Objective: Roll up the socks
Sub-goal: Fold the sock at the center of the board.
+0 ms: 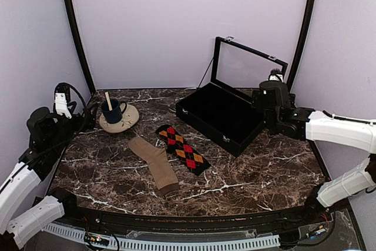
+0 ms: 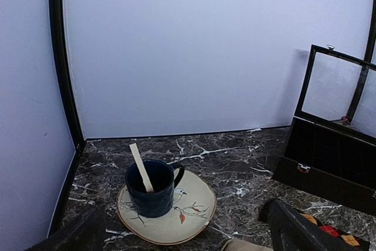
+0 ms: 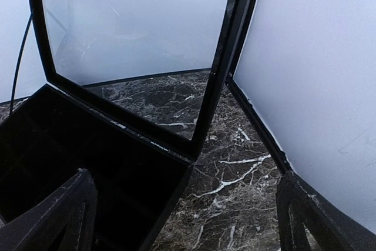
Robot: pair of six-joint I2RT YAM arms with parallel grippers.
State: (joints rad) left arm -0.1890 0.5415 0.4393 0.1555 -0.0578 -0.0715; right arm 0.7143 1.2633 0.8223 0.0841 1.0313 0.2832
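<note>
The tan-brown ribbed sock [image 1: 154,164] lies flat at the middle of the marble table. The black sock with red and orange argyle diamonds [image 1: 183,150] lies flat just to its right, touching it near the top. In the left wrist view only a tan sock edge [image 2: 244,245] and an argyle corner [image 2: 332,232] show at the bottom. My left gripper [image 1: 70,110] [image 2: 183,210] is open and empty at the far left, beside the cup. My right gripper [image 1: 268,95] [image 3: 185,176] is open and empty over the box's right end.
A dark blue cup [image 1: 111,111] [image 2: 151,192] with a wooden stick stands on a cream saucer [image 1: 128,120] [image 2: 197,204] at back left. A black box [image 1: 220,116] [image 3: 70,145] with its glass lid [image 1: 249,66] [image 3: 135,27] raised stands at back right. Walls enclose three sides.
</note>
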